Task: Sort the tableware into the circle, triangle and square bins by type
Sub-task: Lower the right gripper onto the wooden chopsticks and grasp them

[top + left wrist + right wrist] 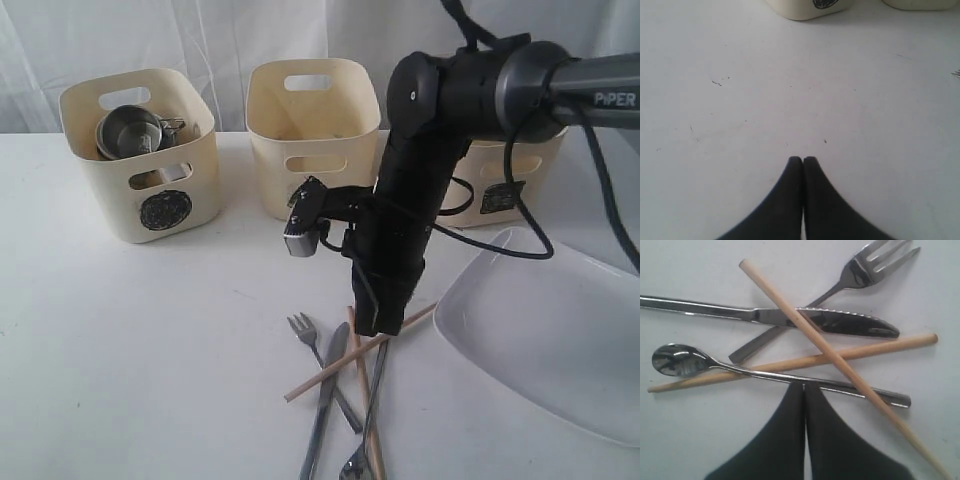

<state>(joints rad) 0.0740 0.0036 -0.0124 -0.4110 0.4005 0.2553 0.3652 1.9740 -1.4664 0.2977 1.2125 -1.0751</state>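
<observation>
Fork (pixel 860 270), knife (pixel 840 322), spoon (pixel 677 360) and two crossed wooden chopsticks (pixel 840 362) (pixel 890 345) lie piled on the white table. My right gripper (pixel 804 385) is shut, its tips just over the spoon's handle, holding nothing I can see. The exterior view shows it (pixel 375 325) hanging above the pile (pixel 340 385). A steel mug (pixel 130 130) sits in the circle bin (pixel 165 208). The middle bin (pixel 312 130) has its mark mostly hidden. The square bin (pixel 500 197) stands behind the arm. The white plate (pixel 545 330) lies right. My left gripper (pixel 803 159) is shut over bare table. Both bowls are out of view.
The right arm (pixel 420 170) and its wrist camera (pixel 303 225) hang in front of the middle and right bins. In the left wrist view the circle bin's base (pixel 810 7) and a second bin (pixel 920 4) sit beyond the shut fingers.
</observation>
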